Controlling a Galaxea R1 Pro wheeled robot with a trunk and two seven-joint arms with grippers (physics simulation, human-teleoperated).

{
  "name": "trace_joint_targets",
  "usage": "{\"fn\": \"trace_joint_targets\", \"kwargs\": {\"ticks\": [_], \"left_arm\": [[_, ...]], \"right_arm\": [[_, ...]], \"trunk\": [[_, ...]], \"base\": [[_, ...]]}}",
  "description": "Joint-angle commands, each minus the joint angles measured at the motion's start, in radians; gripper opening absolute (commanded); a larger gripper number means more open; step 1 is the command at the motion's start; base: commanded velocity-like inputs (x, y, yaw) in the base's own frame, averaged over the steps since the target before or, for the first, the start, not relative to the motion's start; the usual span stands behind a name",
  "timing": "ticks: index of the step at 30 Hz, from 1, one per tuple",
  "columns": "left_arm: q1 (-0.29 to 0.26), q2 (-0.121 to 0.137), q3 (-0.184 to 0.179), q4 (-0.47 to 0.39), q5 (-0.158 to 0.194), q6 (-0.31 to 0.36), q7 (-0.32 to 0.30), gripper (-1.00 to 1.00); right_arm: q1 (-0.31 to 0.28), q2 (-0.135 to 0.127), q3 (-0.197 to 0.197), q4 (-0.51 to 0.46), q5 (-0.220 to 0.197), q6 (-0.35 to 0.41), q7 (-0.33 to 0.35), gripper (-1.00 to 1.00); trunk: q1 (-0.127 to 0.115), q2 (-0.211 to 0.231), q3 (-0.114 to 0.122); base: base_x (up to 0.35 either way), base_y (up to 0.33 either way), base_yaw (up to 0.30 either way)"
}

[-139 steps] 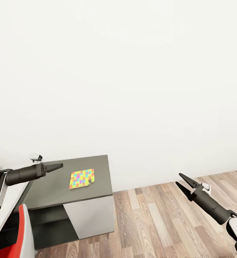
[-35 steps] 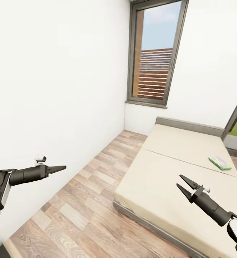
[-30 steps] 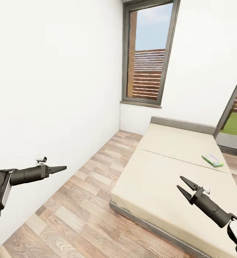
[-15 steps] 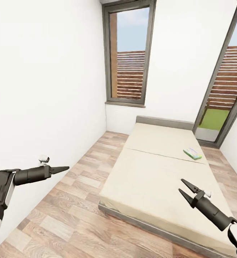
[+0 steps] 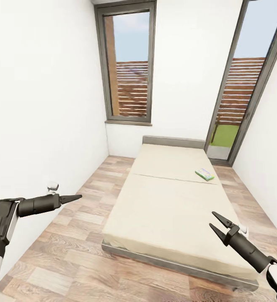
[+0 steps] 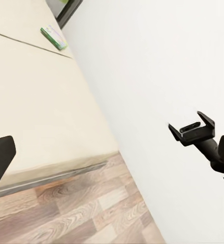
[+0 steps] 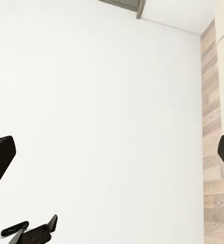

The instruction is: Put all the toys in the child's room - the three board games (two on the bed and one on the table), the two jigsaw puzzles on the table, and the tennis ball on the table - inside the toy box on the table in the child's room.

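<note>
Since the board game (image 5: 205, 174) is a thin, flat, stiff box lying on the far mattress of the bed (image 5: 172, 201) near its right edge, you should find it light but awkward to lift flat; pinching one long edge looks best. Its green-and-white lid is too small to read. Your right gripper (image 5: 217, 222) hangs parted and empty, well short of it; the left gripper (image 5: 73, 197) is parted too.

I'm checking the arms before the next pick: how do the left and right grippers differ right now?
In the head view, the left gripper points roughly level toward the bed, fingers spread apart. The right gripper angles upward, fingers spread apart. The left is over the wood floor, the right over the bed's near corner. Both are dark and hold nothing.
</note>
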Motion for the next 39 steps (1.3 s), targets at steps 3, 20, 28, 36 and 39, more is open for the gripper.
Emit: {"fn": "trace_joint_targets", "kwargs": {"ticks": [3,20,28,36,39], "left_arm": [[-0.001,0.000,0.001,-0.001,-0.003,0.011,-0.003,1.00],[-0.001,0.000,-0.001,0.002,-0.004,0.011,0.013,1.00],[-0.001,0.000,-0.002,0.002,-0.003,0.011,0.028,1.00],[-0.001,0.000,-0.002,0.002,-0.004,0.011,0.030,1.00],[-0.001,0.000,-0.002,0.002,-0.005,0.011,0.030,1.00]], "right_arm": [[-0.001,0.001,-0.001,0.001,-0.003,0.006,0.000,1.00],[-0.001,0.000,-0.001,0.058,-0.003,0.005,-0.001,1.00],[-0.001,0.000,-0.001,0.061,-0.003,-0.028,0.000,1.00],[-0.001,0.000,0.000,0.061,-0.002,-0.035,-0.001,1.00],[-0.001,0.000,0.001,0.060,-0.002,-0.036,-0.003,1.00]], "trunk": [[0.001,-0.002,-0.001],[0.001,-0.002,0.006],[0.001,-0.002,0.010],[0.001,-0.002,0.013],[0.001,-0.002,0.014]], "base": [[0.000,0.000,-0.279],[0.000,0.000,-0.279],[0.000,0.000,-0.279],[0.000,0.000,-0.268],[0.000,-0.029,-0.134]]}}
